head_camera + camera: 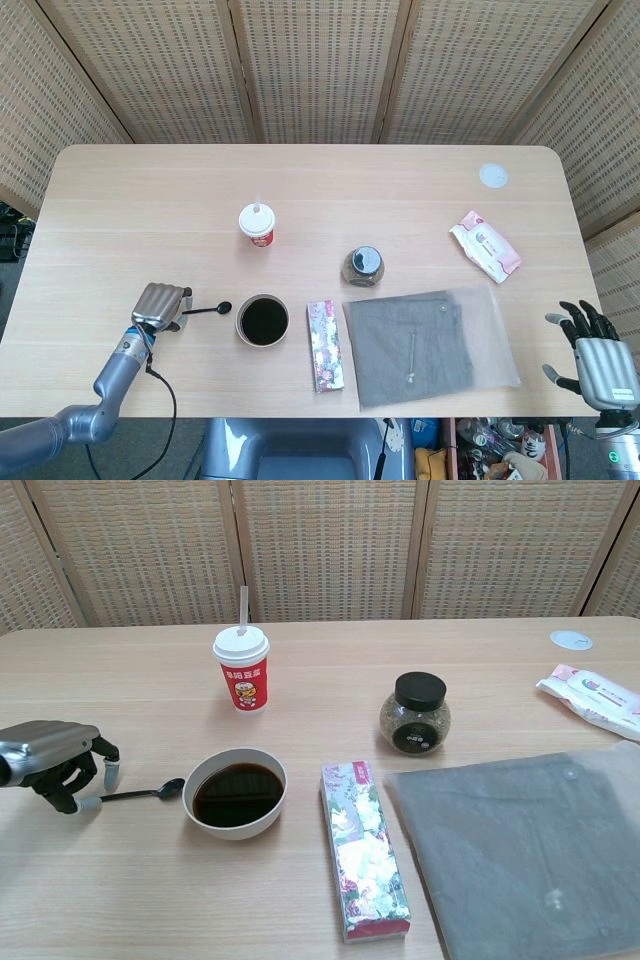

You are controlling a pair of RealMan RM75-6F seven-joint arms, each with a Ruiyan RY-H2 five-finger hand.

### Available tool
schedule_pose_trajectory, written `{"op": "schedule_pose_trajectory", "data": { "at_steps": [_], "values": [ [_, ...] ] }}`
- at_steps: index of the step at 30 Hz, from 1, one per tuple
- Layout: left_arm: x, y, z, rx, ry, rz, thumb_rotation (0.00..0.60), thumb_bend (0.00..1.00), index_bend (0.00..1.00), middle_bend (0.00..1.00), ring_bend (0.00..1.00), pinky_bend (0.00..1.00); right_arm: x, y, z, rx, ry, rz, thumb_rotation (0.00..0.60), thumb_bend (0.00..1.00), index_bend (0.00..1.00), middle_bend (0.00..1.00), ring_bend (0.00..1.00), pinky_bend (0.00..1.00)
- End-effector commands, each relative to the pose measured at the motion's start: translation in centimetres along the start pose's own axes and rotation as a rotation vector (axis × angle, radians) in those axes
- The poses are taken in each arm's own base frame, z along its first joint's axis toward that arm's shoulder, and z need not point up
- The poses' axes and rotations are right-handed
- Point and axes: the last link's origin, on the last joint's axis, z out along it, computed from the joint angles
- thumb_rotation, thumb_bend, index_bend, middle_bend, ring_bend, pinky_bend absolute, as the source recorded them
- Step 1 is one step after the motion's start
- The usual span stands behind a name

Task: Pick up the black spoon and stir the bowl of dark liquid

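The black spoon point(208, 310) point(147, 793) lies flat on the table, its scoop end close to the left of the white bowl of dark liquid point(262, 320) point(239, 792). My left hand point(162, 305) point(58, 764) hangs over the far end of the spoon's handle with its fingers curled down. One fingertip sits right at the handle's tip, and whether the handle is pinched does not show. My right hand point(594, 354) is above the table's front right corner, fingers spread and holding nothing.
A red paper cup with a straw point(256, 224) point(242, 669) stands behind the bowl. Right of the bowl lie a floral packet point(324, 343) point(364, 847), a black-lidded jar point(363, 266) point(415, 714) and grey cloth in a clear bag point(430, 342). A wipes pack point(484, 245) lies far right.
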Motion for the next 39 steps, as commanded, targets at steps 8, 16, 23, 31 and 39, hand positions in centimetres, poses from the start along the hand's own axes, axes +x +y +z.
{"op": "schedule_pose_trajectory", "data": {
  "at_steps": [8,16,23,31,39],
  "values": [
    [-0.2,0.36,0.47,0.002,-0.008,-0.005,0.6,0.38,0.5,0.81,0.77,0.79,-0.02,0.18,-0.17,-0.01,0.0,0.0,0.6,0.09,0.3,0.25,0.11,0.21],
    [-0.36,0.44,0.45,0.006,-0.01,-0.01,0.6,0.38,0.5,0.81,0.77,0.79,-0.07,0.27,-0.3,-0.013,-0.002,0.002,0.6,0.09,0.3,0.25,0.11,0.21],
    [-0.57,0.22,0.52,0.018,-0.019,-0.01,0.6,0.38,0.5,0.81,0.78,0.79,-0.07,0.39,-0.45,-0.02,-0.003,0.002,0.6,0.09,0.3,0.25,0.11,0.21],
    [-0.72,0.17,0.69,0.028,-0.032,-0.007,0.6,0.38,0.5,0.81,0.78,0.79,-0.06,0.45,-0.6,-0.025,-0.003,0.002,0.6,0.09,0.3,0.25,0.11,0.21],
    [-0.87,0.08,0.59,0.038,-0.041,-0.002,0.6,0.38,0.54,0.82,0.78,0.79,-0.05,0.5,-0.73,-0.028,-0.001,0.006,0.6,0.09,0.3,0.26,0.11,0.21]
  ]
}}
